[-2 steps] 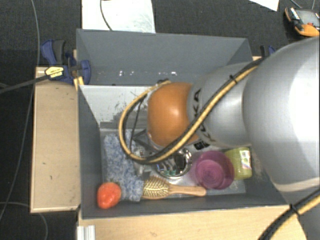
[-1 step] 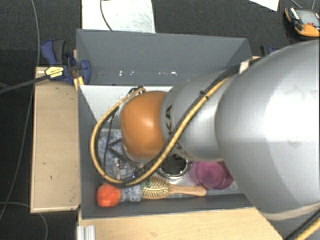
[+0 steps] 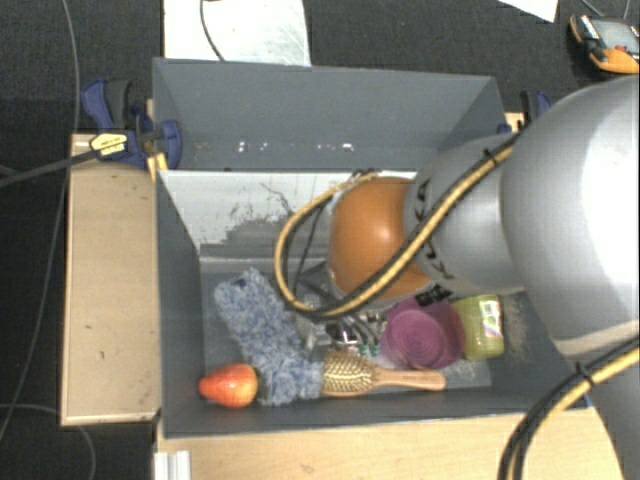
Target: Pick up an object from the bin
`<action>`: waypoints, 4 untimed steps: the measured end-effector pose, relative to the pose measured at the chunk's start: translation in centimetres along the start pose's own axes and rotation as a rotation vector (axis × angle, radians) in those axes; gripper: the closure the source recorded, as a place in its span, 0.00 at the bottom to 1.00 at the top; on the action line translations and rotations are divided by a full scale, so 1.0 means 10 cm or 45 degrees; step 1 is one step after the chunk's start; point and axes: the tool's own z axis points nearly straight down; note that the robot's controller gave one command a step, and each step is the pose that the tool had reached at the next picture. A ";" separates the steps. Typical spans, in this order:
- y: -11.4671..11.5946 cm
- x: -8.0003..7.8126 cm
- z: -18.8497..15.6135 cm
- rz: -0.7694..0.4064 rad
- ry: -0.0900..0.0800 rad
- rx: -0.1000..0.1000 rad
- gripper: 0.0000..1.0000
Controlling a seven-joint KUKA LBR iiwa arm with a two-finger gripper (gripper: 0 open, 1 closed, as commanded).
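Hanging low inside the grey metal bin, the gripper sits just behind the head of a flat-lying wooden hairbrush with pale golden bristles. All positions below are given relative to this hairbrush. The rounded orange wrist cover and the looped yellow-and-black cables overhang the gripper from behind the hairbrush. Whether the gripper is spread or pressed together cannot be told, and nothing can be confirmed in its grasp.

Layout relative to the hairbrush:
- Fuzzy blue knitted cloth: touches the brush head on the view's left side and runs from there toward the back wall. The gripper stands at its edge.
- Red-orange rounded fruit-shaped item: farther to the view's left of the brush head, past the cloth and touching it, near the front wall.
- Magenta round plastic cup: just behind the brush handle.
- Yellow-green plastic bottle: behind the free end of the handle, just beside the cup.

Step in hand, as judged: positioning for the grasp. All items rest on the bin floor. The likely target is the brush head or the adjoining cloth edge, but which of the two cannot be determined.

The next move calls for closing on one item only, then lifting straight up, clear of the cup. Cloth fibres may snag on the bristles.
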 end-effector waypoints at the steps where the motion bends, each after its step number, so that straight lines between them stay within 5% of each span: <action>1: 0.67 -0.02 0.00 -0.094 -0.014 -0.015 1.00; 2: -0.53 -0.54 -0.93 -0.096 -0.018 0.007 0.00; 3: -0.48 -0.52 -0.89 -0.104 -0.008 0.004 0.00; 4: -0.42 -0.44 -0.03 -0.021 -0.008 0.007 0.00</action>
